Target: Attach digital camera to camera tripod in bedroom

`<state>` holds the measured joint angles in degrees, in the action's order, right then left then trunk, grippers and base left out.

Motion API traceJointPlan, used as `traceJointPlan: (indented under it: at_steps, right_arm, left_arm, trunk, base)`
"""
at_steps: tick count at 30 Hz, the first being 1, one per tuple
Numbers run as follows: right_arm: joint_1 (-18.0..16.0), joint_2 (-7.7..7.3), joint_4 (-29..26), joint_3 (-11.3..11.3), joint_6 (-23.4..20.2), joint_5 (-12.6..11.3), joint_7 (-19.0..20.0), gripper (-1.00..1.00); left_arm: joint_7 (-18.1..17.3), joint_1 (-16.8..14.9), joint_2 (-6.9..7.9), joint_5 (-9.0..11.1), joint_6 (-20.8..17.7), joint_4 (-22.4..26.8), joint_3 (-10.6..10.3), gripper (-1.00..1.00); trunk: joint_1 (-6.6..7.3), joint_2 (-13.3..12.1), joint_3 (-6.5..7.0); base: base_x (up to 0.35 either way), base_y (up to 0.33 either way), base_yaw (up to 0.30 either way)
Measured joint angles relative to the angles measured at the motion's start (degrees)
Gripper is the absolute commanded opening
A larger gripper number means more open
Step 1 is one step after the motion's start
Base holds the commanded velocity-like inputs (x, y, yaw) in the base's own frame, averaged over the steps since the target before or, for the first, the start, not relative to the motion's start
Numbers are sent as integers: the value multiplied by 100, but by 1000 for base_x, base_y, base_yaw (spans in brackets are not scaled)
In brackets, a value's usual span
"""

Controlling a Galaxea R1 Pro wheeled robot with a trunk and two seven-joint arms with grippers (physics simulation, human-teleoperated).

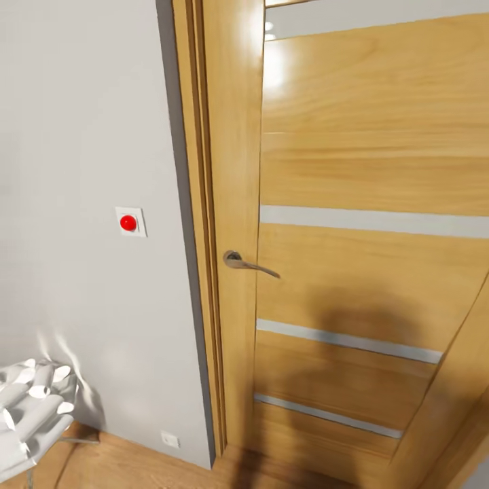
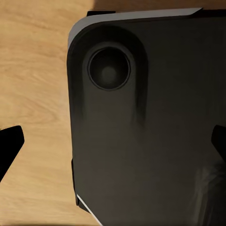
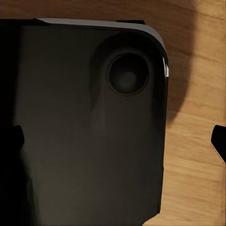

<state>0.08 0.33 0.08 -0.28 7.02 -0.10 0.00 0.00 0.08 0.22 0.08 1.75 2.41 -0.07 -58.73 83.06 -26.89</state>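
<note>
The digital camera and the camera tripod are out of view, and the bedroom is not in sight. In the left wrist view my left gripper (image 2: 113, 143) is open, its black fingertips (image 2: 10, 141) far apart with nothing between them. It hangs over my own black base (image 2: 150, 141) and the light wood floor (image 2: 37, 94). In the right wrist view my right gripper (image 3: 117, 139) is also open and empty above the base (image 3: 84, 141), with one fingertip (image 3: 219, 139) over the floor (image 3: 197, 165).
A tall wooden door (image 1: 367, 170) with grey stripes and a metal lever handle (image 1: 248, 263) stands close ahead. On the grey wall to its left are a red round switch (image 1: 129, 222) and a low outlet (image 1: 170, 440). A white tube-cluster lamp (image 1: 34, 407) stands at the lower left.
</note>
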Motion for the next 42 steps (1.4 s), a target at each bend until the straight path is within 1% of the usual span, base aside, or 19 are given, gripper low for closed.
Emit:
traceJointPlan:
  at_steps: [4,6,9,12,13,14,22,28,42]
  right_arm:
    - [0,20,0,-4,8,18,-8,100]
    - [0,30,0,17,12,30,-10,100]
    - [0,33,0,41,13,40,-9,100]
    - [0,25,0,54,13,46,-9,100]
    - [0,7,0,57,14,52,-9,100]
    - [0,4,0,58,14,52,-9,100]
    - [0,15,0,66,15,61,-8,100]
    - [0,18,0,62,15,65,-8,100]
    - [0,11,0,54,15,58,-15,100]
  left_arm:
    - [3,0,-25,-2,0,10,9,100]
    - [8,0,-104,4,-1,17,6,100]
    - [11,0,-159,31,-1,17,-1,100]
    - [17,0,-185,142,2,18,-2,100]
    - [34,0,-188,329,11,18,15,100]
    - [37,0,-188,386,18,18,19,100]
    - [51,0,-175,718,180,13,25,100]
    - [54,0,-174,777,227,10,25,100]
    - [56,0,-171,794,245,9,27,100]
  trunk:
    - [0,0,0]
    - [0,0,0]
    - [0,0,0]
    - [0,0,0]
    - [0,0,0]
    - [0,0,0]
    - [0,0,0]
    - [0,0,0]
    - [0,0,0]
  base:
    - [0,0,300]
    - [0,0,300]
    - [0,0,300]
    - [0,0,300]
    - [0,0,300]
    - [0,0,300]
    - [0,0,300]
    - [0,0,300]
    - [0,0,300]
